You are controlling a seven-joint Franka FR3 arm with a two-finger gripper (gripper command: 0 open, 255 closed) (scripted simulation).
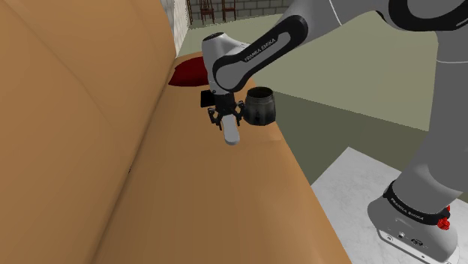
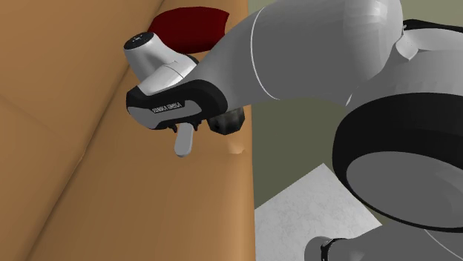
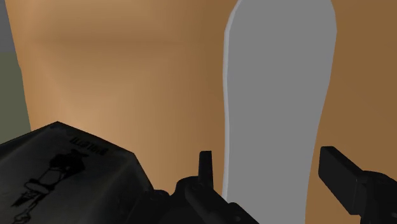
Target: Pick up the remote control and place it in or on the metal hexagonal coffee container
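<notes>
White arm (image 1: 259, 46) low over the tan sofa (image 1: 187, 202), black tool (image 1: 227, 120) downward, open around the grey remote (image 1: 232, 136)

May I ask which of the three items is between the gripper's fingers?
The pale grey remote control, a long slab; the dark container and red cushion sit apart.

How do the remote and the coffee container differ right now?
Colour: the remote is pale grey, the container near black. Shape: the remote is long and flat with rounded ends, the container a squat pot. State: the remote lies flat on the sofa, between the gripper's open jaws; the container stands upright on the seat near its edge.
</notes>
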